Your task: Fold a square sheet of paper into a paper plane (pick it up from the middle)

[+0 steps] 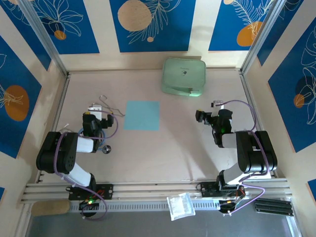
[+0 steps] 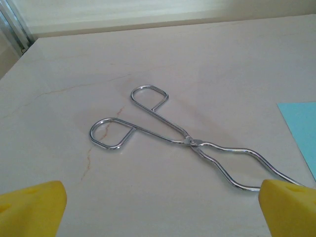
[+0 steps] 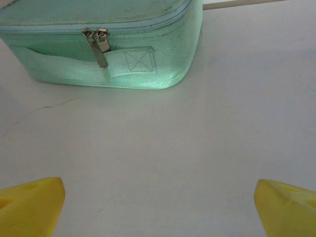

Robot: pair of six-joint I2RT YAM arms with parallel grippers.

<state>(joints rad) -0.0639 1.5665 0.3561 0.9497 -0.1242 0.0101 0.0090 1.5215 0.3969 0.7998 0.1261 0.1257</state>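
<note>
paper: the plain sky-blue square sheet of paper (image 1: 142, 115) lies flat and unfolded on the pale marble-look table (image 1: 173, 148), left of centre – between the two arms, nearer the left one
paper's lie: its edges run almost square to the table's edges, with all four sides alike; in the left wrist view one corner (image 2: 301, 128) shows at the right
left gripper (image 2: 160, 212): yellow fingertips spread wide with nothing between them; it sits just left of the sheet (image 1: 98, 109), pointing far
tongs: bare steel wire scissor-tongs (image 2: 190, 141) lie flat ahead of the left gripper, loop handles far-left, the end of one arm hidden behind the right fingertip
right gripper (image 3: 158, 207): fingers equally wide apart and empty, well right of the sheet (image 1: 217, 106)
case: a mint-green rounded-corner fabric case (image 1: 183, 75) stands at the far side, two metal zip pulls (image 3: 96, 42) hanging together
writing: a small dark mark on the case lid – too small to read
</note>
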